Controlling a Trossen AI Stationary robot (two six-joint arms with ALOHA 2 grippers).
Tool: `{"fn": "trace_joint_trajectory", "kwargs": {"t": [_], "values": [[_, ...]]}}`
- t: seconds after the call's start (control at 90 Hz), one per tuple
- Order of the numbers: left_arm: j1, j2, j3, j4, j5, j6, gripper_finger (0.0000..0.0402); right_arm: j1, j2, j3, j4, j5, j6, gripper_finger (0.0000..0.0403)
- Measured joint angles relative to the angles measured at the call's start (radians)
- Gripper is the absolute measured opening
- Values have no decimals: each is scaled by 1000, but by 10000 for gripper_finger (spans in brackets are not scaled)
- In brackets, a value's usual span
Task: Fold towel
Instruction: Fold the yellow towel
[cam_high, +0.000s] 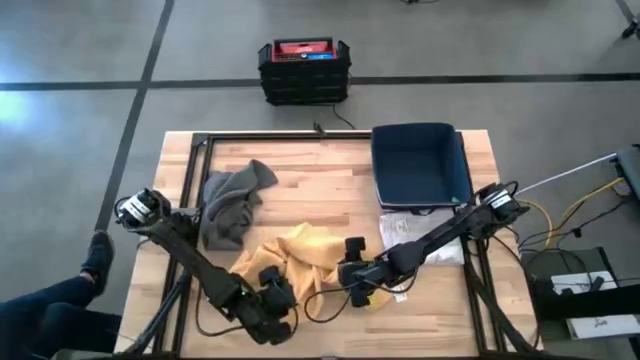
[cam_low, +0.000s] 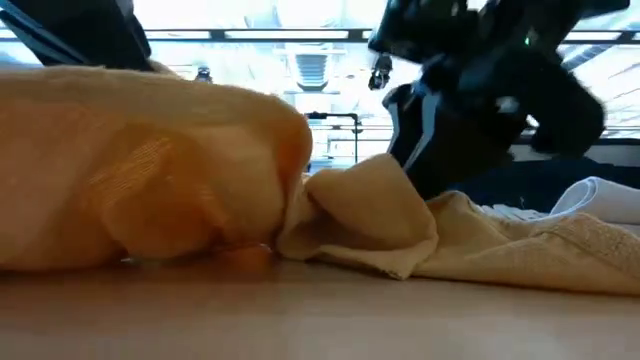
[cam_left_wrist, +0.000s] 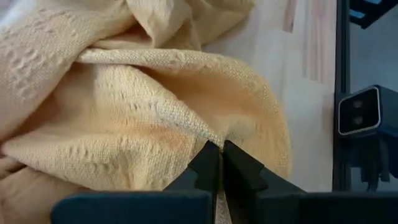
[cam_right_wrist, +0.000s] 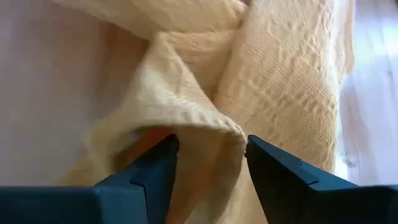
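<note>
**Both grippers at the crumpled yellow towel**

From where I stand, the soft yellow woven towel (cam_high: 297, 255) lies bunched up near the front edge of the pale wooden table (cam_high: 320, 170), roughly in the middle between the two arms. It is rumpled into thick folds, not flat at any point that I can see.

The left gripper (cam_left_wrist: 219, 163) is down at the towel's front left side. In its wrist view the two dark fingers are pressed together on a ridge of the yellow cloth, pinching a fold between the tips.

The right gripper (cam_right_wrist: 211, 165) is at the towel's right side, low over the table. Its fingers stand apart, with a raised fold of the cloth sitting in the gap between them; they are not squeezed on it.

Further back on the left side of the table lies a crumpled grey cloth (cam_high: 231, 203), close to the yellow towel. At the back right sits a dark blue rectangular bin (cam_high: 421, 165), and just in front of it a white flat item (cam_high: 412, 238) lies under the right arm. On the floor beyond the table stands a black crate with a red top (cam_high: 303, 68).
</note>
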Motion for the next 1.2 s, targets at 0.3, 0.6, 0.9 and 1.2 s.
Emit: {"fn": "trace_joint_trajectory", "kwargs": {"t": [0.3, 0.6, 0.9, 1.2], "values": [[-9, 0, 0, 3, 47, -25, 0, -3, 2, 8, -212, 18, -70, 12], [-80, 0, -1, -18, 99, -114, 0, 16, -85, -22, -426, -16, 44, 3], [-79, 0, -28, -34, 92, -155, 0, 18, -87, 9, -257, -23, 198, 32], [-66, 1, -29, -22, 87, -138, 0, 15, -86, 45, 72, -49, -25, 170]]}}
